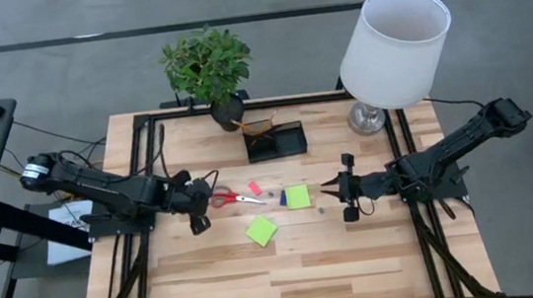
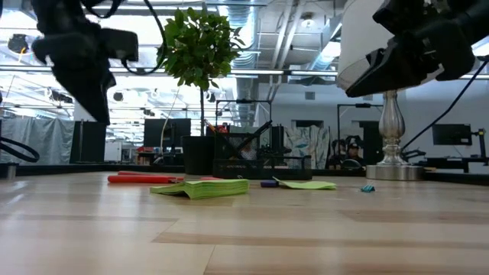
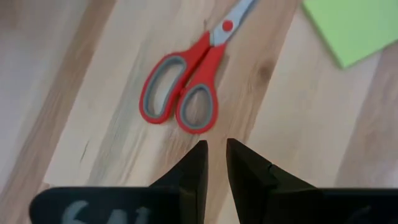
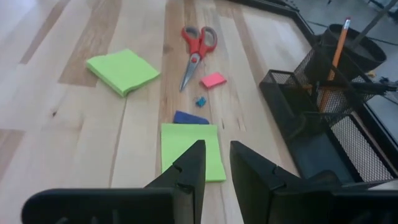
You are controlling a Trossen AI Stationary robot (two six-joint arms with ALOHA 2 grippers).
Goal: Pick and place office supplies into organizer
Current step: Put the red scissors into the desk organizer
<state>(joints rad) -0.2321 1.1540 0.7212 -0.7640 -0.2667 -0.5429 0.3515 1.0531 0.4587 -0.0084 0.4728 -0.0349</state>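
Observation:
Red-handled scissors (image 1: 237,198) (image 3: 186,87) lie flat on the wooden table, handles toward my left gripper (image 1: 203,205) (image 3: 216,146). It hovers just short of the handles, tilted down, open by only a narrow gap with nothing in it. Two lime-green sticky-note pads (image 1: 297,197) (image 1: 262,231) lie mid-table, with a pink piece (image 4: 213,79) and blue pieces (image 4: 189,117) between them and the scissors. My right gripper (image 1: 327,187) (image 4: 217,149) hangs above the table right of the nearer pad (image 4: 189,149), also open by a narrow gap and holding nothing. The black mesh organizer (image 1: 276,140) (image 4: 323,118) holds an orange pencil (image 4: 336,46).
A potted plant (image 1: 209,71) stands at the far edge behind the organizer. A white-shaded lamp (image 1: 393,46) stands at the far right. Bare wood (image 1: 290,275) stretches along the near half of the table.

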